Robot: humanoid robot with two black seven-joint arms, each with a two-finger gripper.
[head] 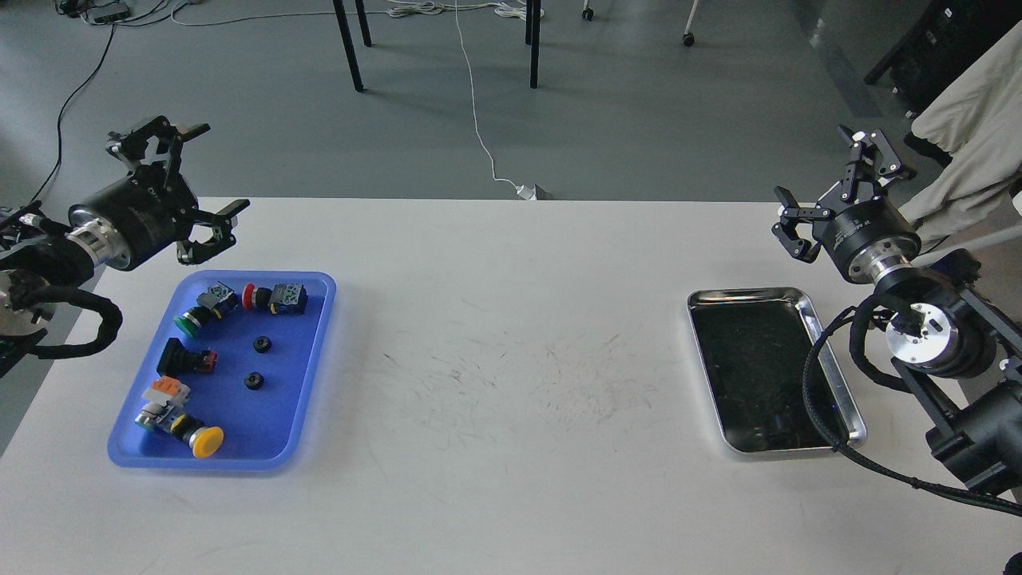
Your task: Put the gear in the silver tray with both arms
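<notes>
Two small black gears lie in the blue tray (319,319), one higher (261,344) and one lower (254,380). The silver tray (842,391) sits at the right of the table with nothing in it. My left gripper (209,172) is open and empty, held above the table's back left edge, just beyond the blue tray. My right gripper (830,176) is open and empty, held above the table's back right, beyond the silver tray.
The blue tray also holds several push-button switches: green (190,321), red (257,297), black (180,358) and yellow (204,441). The white table (511,351) lies between the trays. Table legs and cables are on the floor behind.
</notes>
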